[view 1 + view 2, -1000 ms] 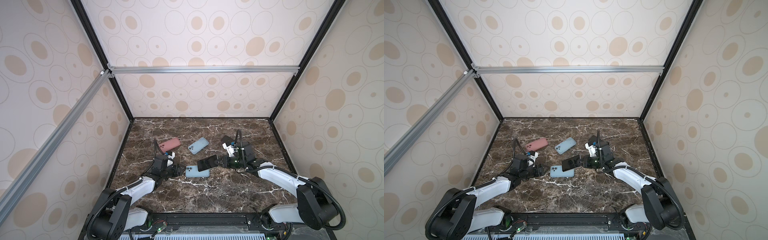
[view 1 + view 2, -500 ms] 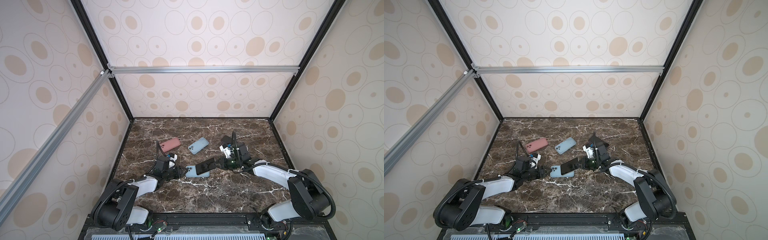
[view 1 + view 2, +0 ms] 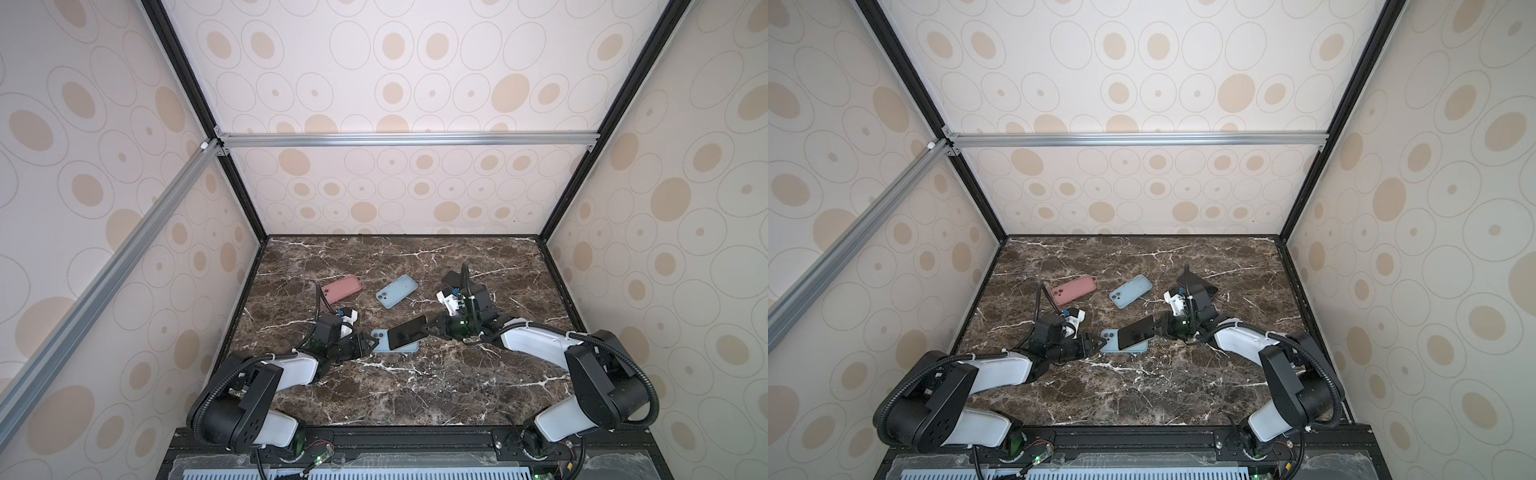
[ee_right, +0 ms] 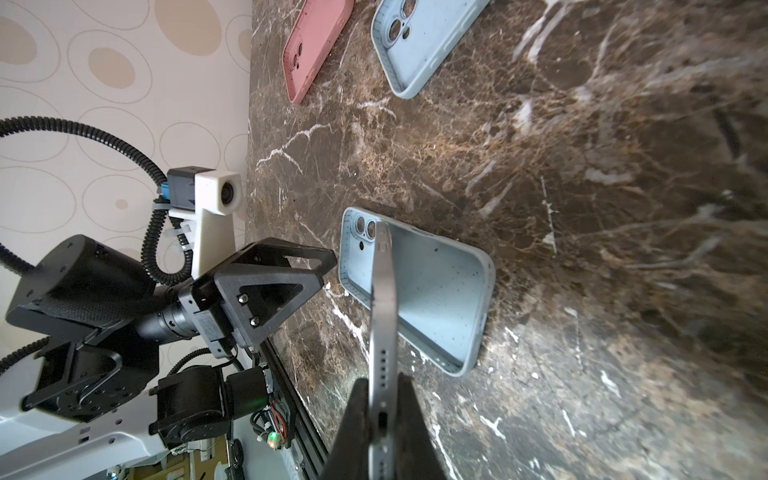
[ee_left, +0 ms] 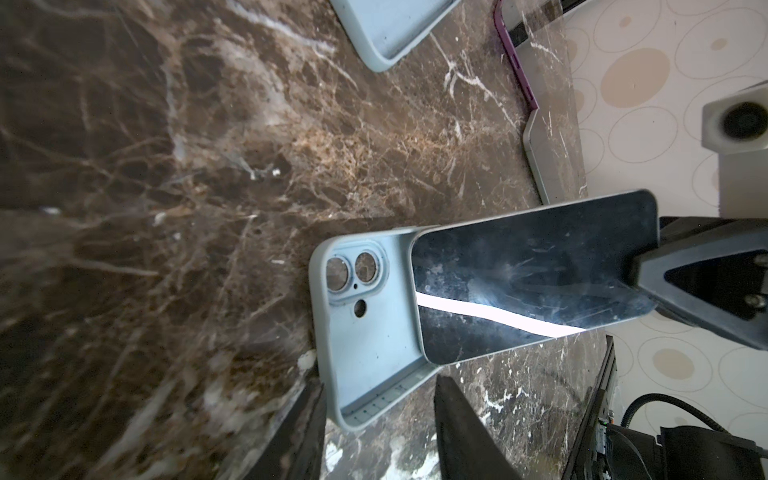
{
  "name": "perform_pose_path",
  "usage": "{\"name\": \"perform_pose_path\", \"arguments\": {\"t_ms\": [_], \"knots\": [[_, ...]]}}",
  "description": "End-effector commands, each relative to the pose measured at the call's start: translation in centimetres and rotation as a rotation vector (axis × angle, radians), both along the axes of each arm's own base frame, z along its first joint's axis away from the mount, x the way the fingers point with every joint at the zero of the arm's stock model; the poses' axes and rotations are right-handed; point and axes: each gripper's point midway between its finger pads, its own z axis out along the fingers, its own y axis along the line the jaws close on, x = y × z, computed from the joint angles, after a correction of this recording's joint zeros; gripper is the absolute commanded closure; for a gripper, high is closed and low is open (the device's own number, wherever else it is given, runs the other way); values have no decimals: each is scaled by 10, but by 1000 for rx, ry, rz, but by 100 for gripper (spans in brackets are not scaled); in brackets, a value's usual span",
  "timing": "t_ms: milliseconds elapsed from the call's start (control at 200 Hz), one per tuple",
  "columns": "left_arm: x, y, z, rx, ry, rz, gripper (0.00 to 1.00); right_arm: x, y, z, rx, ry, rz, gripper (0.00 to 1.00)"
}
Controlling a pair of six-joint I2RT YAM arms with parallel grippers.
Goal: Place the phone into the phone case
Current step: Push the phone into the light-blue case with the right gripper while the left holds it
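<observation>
A light blue phone case lies open side up on the marble table. My right gripper is shut on one end of the dark phone. The phone is tilted, its free end down inside the phone case just short of the camera holes and its held end raised. My left gripper stands open at the case's camera end. In the left wrist view one corner of the phone case sits between its fingers; one finger lies against the case's side, the other stands apart.
A pink case and a second light blue case lie farther back on the marble table. A dark phone lies behind my right wrist. The enclosure walls stand close on both sides.
My right gripper has brought the phone left and down, so its free end is now in the case. My left gripper has slid right to the case's end and its jaws have narrowed.
</observation>
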Motion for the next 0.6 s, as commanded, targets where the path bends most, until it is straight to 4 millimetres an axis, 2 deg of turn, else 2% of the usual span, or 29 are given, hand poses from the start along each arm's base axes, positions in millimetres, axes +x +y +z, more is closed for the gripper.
{"name": "perform_pose_path", "arguments": {"t_ms": [0,595], "knots": [[1,-2,-3,3,-1,7,58,8,12,16,52,-30,15,100],[1,-7,-15,17,16,-12,62,8,31,-8,73,60,50,100]]}}
